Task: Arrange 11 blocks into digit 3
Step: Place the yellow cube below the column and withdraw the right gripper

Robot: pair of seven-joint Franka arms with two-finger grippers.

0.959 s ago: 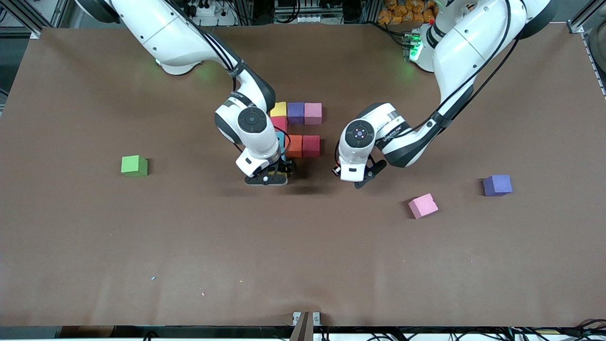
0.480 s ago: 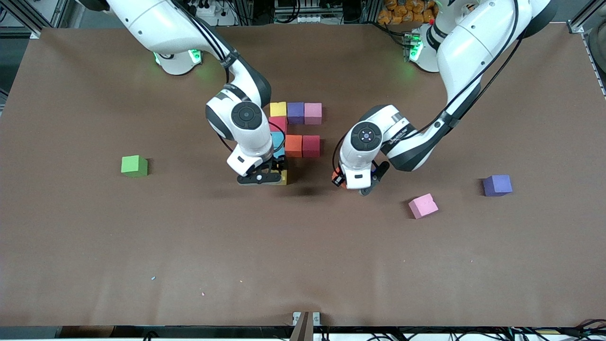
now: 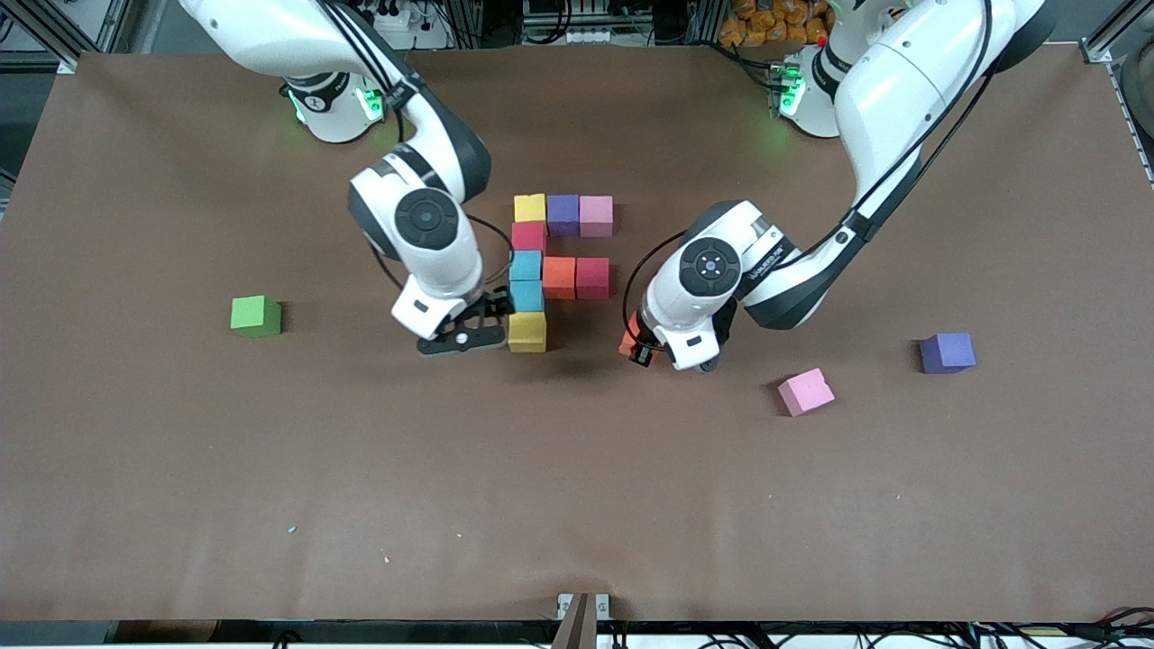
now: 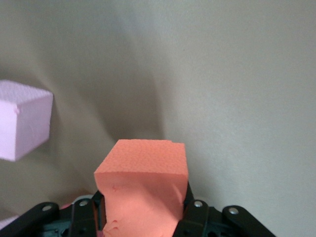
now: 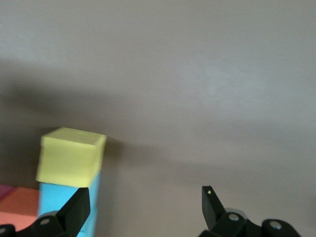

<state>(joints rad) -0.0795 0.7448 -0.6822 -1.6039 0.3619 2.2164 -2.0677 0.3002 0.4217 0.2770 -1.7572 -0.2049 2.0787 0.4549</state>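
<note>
Several blocks sit joined at the table's middle: yellow, purple and pink in a row, then a column of red, two light blue and a yellow block, with orange and red beside the column. My right gripper is open and empty beside that yellow block, which shows in the right wrist view by the gripper. My left gripper is shut on an orange block well above the table, toward the left arm's end from the column.
A loose pink block and a loose purple block lie toward the left arm's end. The pink one also shows in the left wrist view. A green cube sits toward the right arm's end.
My right gripper has let go of the yellow block at the column's near end and drawn away toward the right arm's end. My left gripper has shifted toward the column with the orange block.
</note>
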